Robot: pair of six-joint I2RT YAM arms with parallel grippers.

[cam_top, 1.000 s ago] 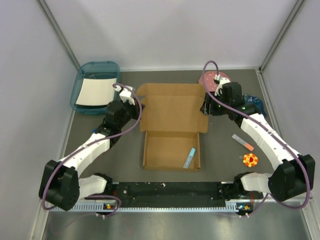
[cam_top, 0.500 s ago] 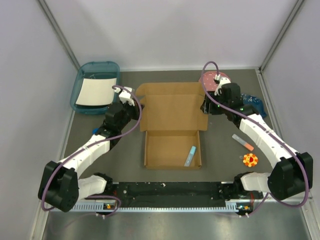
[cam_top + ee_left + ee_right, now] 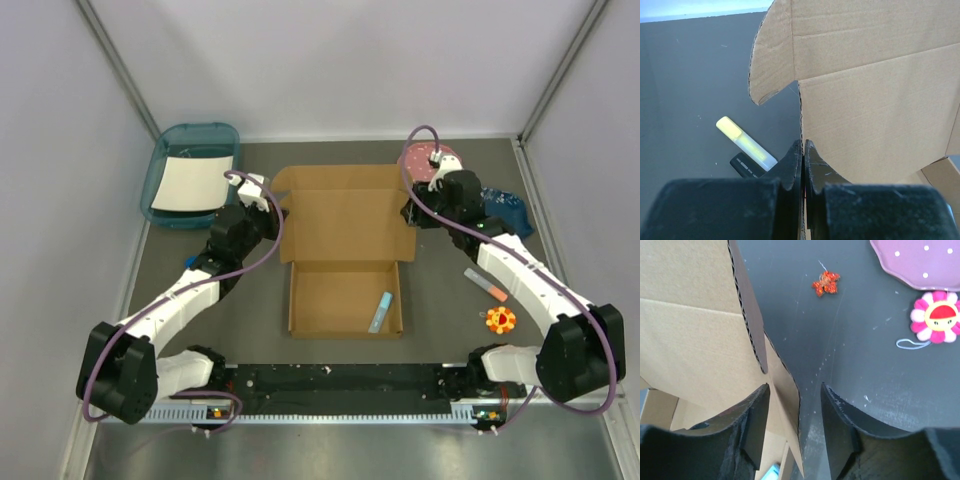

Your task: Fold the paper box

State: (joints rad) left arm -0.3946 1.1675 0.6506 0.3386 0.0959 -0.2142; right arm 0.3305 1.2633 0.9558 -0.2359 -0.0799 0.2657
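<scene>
The brown cardboard paper box (image 3: 346, 250) lies mid-table, its lid panel toward the back and its tray part toward me. My left gripper (image 3: 272, 212) is shut on the left edge of the lid; the left wrist view shows the fingertips (image 3: 796, 155) pinching the cardboard edge (image 3: 875, 105). My right gripper (image 3: 412, 213) is open at the lid's right edge; in the right wrist view (image 3: 794, 390) the side flap (image 3: 782, 385) stands between the spread fingers, not clamped. A light-blue marker (image 3: 380, 312) lies inside the tray part.
A teal tray with white paper (image 3: 190, 180) sits back left. A pink plate (image 3: 425, 160) and dark blue cloth (image 3: 505, 208) are back right. An orange-tipped marker (image 3: 485, 284) and orange toy (image 3: 500, 320) lie at right. A yellow highlighter (image 3: 745, 144) lies left of the box.
The box's tray part has shifted slightly right and the lid has been drawn a little. The right arm has moved slightly toward the back. The left gripper keeps its hold.
</scene>
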